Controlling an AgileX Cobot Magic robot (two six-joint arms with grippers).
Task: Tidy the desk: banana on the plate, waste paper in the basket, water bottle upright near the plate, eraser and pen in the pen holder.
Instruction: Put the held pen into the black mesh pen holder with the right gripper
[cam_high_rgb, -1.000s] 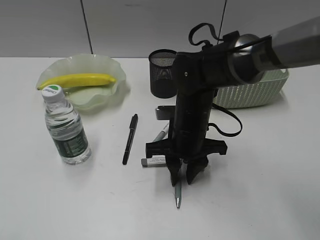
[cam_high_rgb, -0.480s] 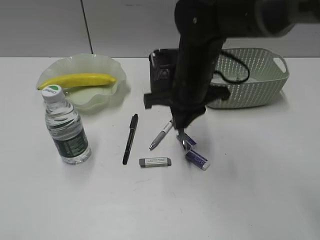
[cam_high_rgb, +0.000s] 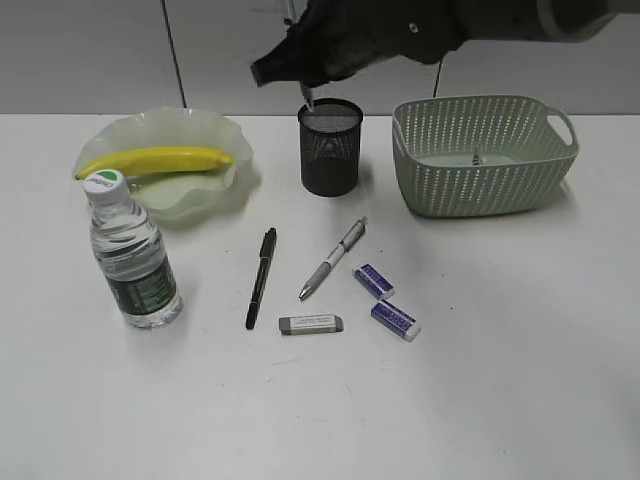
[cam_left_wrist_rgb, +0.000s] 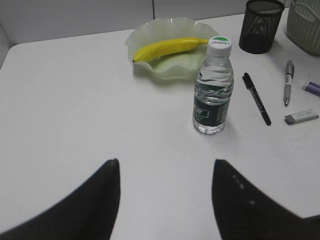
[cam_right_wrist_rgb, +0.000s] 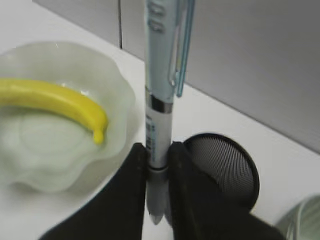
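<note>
The pen (cam_right_wrist_rgb: 161, 90) now in hand is a pale blue-and-white one, held upright with its tip down in the right claw (cam_right_wrist_rgb: 157, 165), whose jaws are clenched on its lower barrel; in the right wrist view it hangs beside and above the open mouth of the pen holder (cam_high_rgb: 330, 146), which stands toward the bench's far edge, between the plate (cam_high_rgb: 190, 135) and the basket (cam_high_rgb: 484, 150). Judging by how things lie, a good part is done: the banana (cam_high_rgb: 152, 160) lies on the plate near the far left corner, and the water bottle (cam_high_rgb: 131, 255) stands upright just in front of that plate. Something small and pale lies inside the basket, but I cannot tell whether it is the waste paper. Left to do: this pen has yet to drop into the holder, and on the middle of the bench (cam_high_rgb: 500, 400) lie a black pen (cam_high_rgb: 261, 276), a silver pen (cam_high_rgb: 333, 259), a grey eraser (cam_high_rgb: 311, 323) and two purple-labelled erasers (cam_high_rgb: 385, 300). The right arm reaches in from the upper right of the exterior view, its dark wrist above the holder. The left claw (cam_left_wrist_rgb: 165, 200) is released, its jaws spread wide and empty, high over the bare near-left part of the bench.
</note>
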